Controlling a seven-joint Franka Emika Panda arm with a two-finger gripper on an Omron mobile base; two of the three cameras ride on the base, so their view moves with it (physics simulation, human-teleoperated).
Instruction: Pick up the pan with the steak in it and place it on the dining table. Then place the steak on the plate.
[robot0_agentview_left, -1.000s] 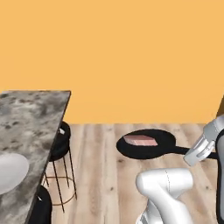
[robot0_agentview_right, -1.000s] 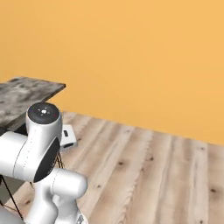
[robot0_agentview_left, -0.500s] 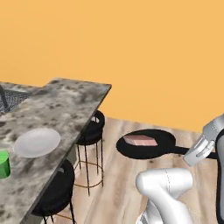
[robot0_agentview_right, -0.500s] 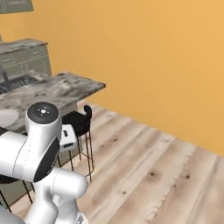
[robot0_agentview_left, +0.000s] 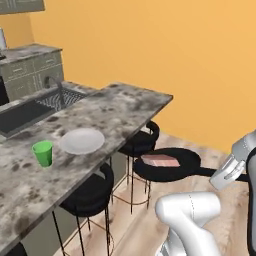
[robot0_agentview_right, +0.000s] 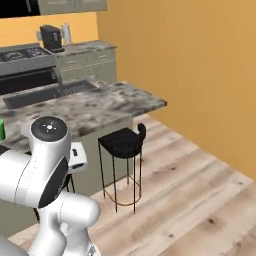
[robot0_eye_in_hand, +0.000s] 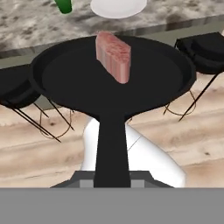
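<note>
From the left base view, my pincer (robot0_agentview_left: 226, 172) sits at about three o'clock, clamped on the end of the pan's handle. The pan (robot0_agentview_left: 170, 169) hangs level in the air beside the dining table (robot0_agentview_left: 115, 107), over a black stool (robot0_agentview_left: 141, 142), with the steak (robot0_agentview_left: 160, 160) lying flat in its middle. On the granite top, at about nine o'clock, the white plate (robot0_agentview_left: 81, 140) rests just beside a green cup (robot0_agentview_left: 43, 152); a sink (robot0_agentview_left: 30, 112) is set into the top at ten o'clock.

From the right base view, my own white arm fills the lower left. The table's end (robot0_agentview_right: 125, 102) runs across at ten o'clock with a stool (robot0_agentview_right: 121, 143) tucked against it near the centre, and a sliver of the green cup (robot0_agentview_right: 1, 129) shows at the left edge.

From the hand view, the handle (robot0_eye_in_hand: 112, 144) runs straight up from six o'clock into the pan (robot0_eye_in_hand: 170, 74), and the steak (robot0_eye_in_hand: 113, 54) sits just above centre. Past the far rim, the table edge (robot0_eye_in_hand: 39, 26) crosses at twelve o'clock, with the plate (robot0_eye_in_hand: 118, 6) and the cup (robot0_eye_in_hand: 64, 5) on it.

I judge I am in the carrying step: pan lifted, not yet set down. The next move calls for raising the pan above the counter's edge, carrying it forward over bare granite short of the plate, and lowering it level so the steak does not slide.
</note>
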